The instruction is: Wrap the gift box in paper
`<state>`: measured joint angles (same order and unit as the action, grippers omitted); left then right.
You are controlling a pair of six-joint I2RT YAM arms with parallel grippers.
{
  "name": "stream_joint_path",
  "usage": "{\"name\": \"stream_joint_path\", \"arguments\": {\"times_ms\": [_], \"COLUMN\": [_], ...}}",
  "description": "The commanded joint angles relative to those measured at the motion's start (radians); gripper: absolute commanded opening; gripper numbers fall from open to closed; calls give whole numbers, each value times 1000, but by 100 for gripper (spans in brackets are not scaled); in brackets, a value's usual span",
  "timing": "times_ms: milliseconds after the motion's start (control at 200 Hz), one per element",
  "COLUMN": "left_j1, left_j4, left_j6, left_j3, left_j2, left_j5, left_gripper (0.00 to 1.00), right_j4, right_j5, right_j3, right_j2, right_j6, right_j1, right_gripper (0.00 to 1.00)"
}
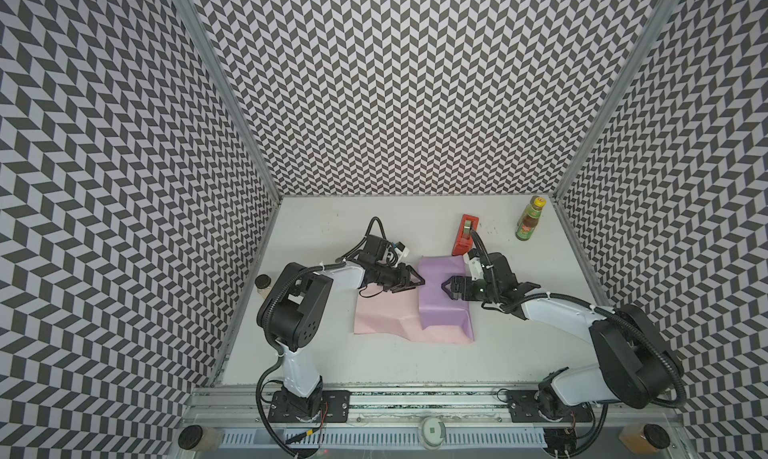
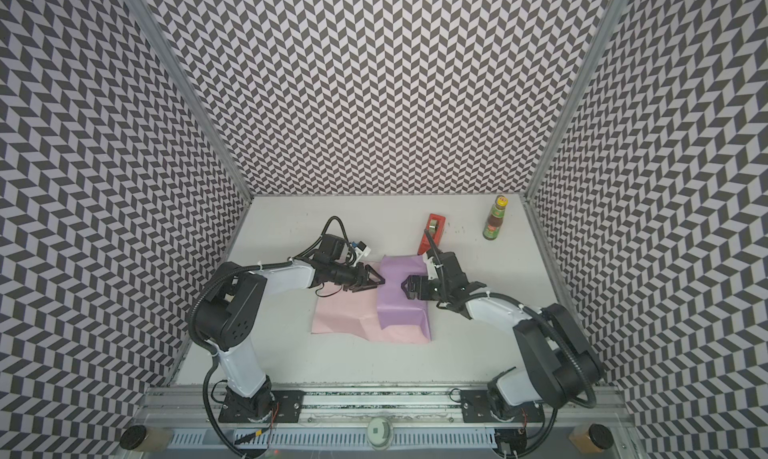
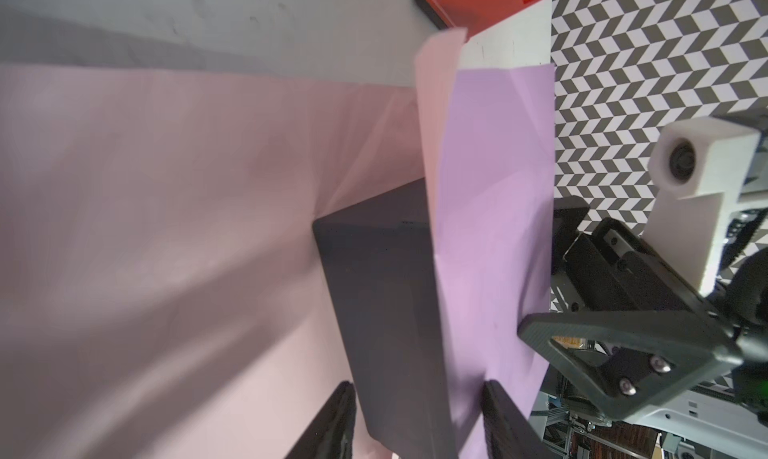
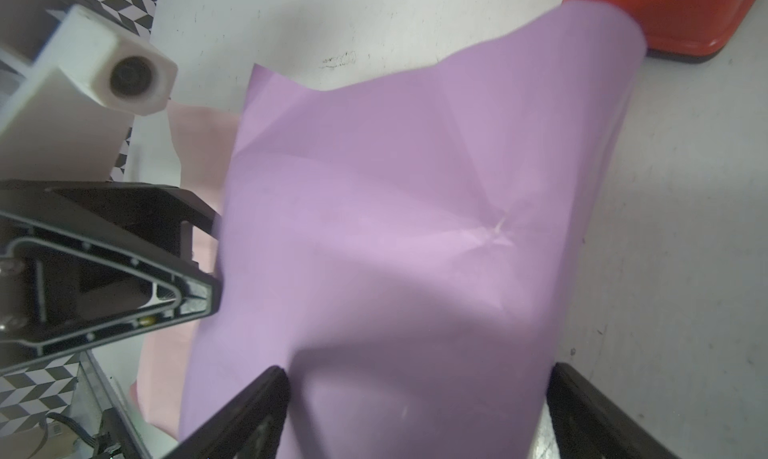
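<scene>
Because the paper (image 1: 376, 315) is thin, light and creased (a hard tug would likely tear it), a pinch at a free edge suits best; its pink half lies flat on the tabletop (image 1: 415, 365) at left. The left fingers (image 3: 332, 423) stand parted and grasp nothing at the edge of the stiff navy gift box (image 3: 386, 311), which sits mid-sheet under the lilac flap (image 1: 440, 299). The right fingers (image 4: 590, 415) hang wide and empty over that flap.

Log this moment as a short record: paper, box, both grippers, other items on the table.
paper: creased; pink part flat on the table, lilac flap folded over the gift box
gift box: dark, partly covered by the flap; hidden in both top views
left gripper: open, at the flap's edge
right gripper: open, over the flap, facing the left gripper
other: red tape dispenser behind the paper; bottle upright, far right
wrap: unfinished
</scene>
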<state>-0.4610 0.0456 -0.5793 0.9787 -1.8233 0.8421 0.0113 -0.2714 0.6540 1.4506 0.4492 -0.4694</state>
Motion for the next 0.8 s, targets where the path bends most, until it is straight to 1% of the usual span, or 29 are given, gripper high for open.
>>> {"name": "stream_joint_path", "arguments": {"times_ms": [0,100,195,275,386,481,571,791], "left_j1": [-14,-14,-14,-13,-6,-5,-8,-17], "left_j4": [-51,-53,-50,-47,-60,-103,-133,-152], "left_j6": [-18,-17,-16,-14,-28,-66,-90,-97], "left_j3": [-20,-24,-25,-24,-33,-55,-72,-84], "left_j2": [29,34,39,46,60,66,73,73], "left_j5": [12,15,19,24,36,69,85,87], "left_gripper": [41,30,24,25,38,42,41,30], "right_j4": [22,25,24,27,29,33,37,32], "right_j5": [23,24,24,24,24,30,32,34], "right_j3": [-30,-27,-25,-24,-24,-24,-26,-38], "right_j2": [31,33,36,40,38,34,33,29], "right_j6": [-12,-15,-15,-15,-16,-18,-17,-15], "right_j1": [-9,-10,-9,-9,-11,-11,-11,-11], "right_gripper": [96,96,96,96,96,96,96,96]}}
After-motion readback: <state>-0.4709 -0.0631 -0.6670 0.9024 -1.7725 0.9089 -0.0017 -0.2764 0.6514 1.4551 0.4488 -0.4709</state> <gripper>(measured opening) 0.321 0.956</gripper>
